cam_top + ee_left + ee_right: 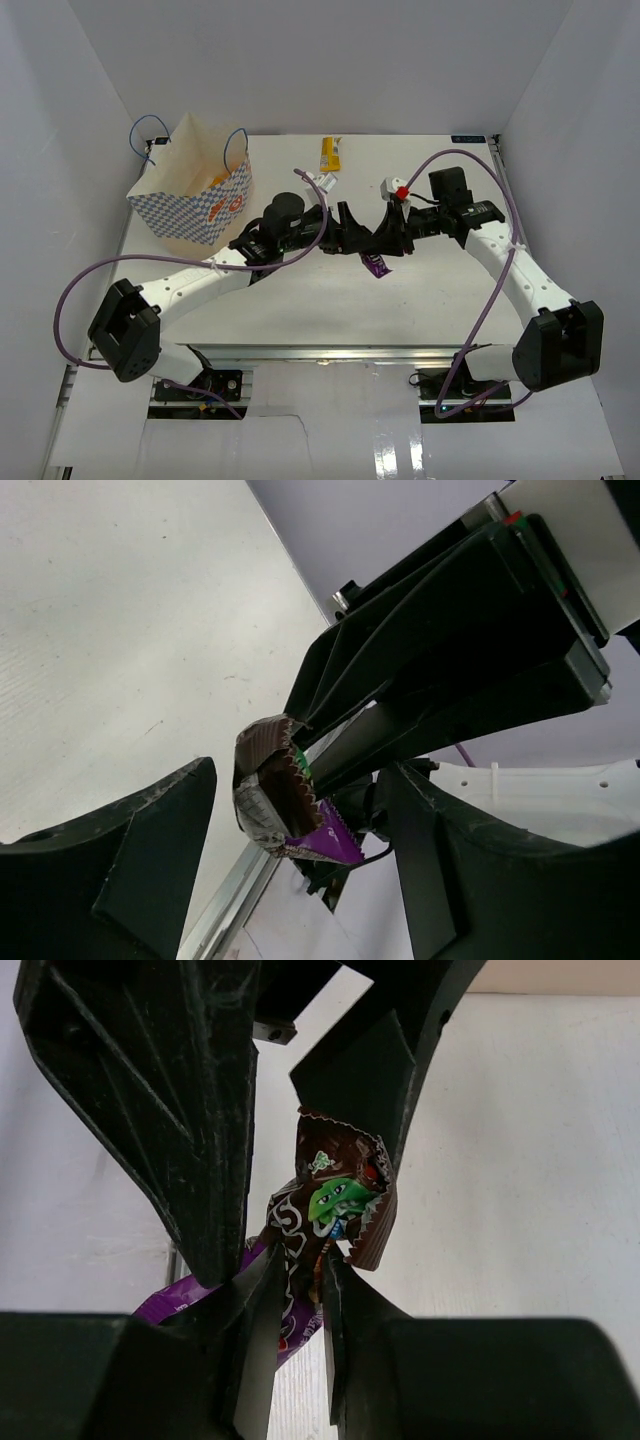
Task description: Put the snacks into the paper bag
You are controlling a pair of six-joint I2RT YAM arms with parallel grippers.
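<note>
At the desk's middle, my right claw (300, 1285) pinches the purple candy packet (335, 1200); the left claw (305, 800) is spread around it (handover toward the paper bag (190, 205), I judge).

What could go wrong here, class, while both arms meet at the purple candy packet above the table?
1. The right end effector pinches only one end of the crumpled purple candy packet, which might slip out and fall before a second grip is made.
2. The left end effector stands open around the packet, very close to the right end effector. In closing, it could clamp that instead of the packet.
</note>
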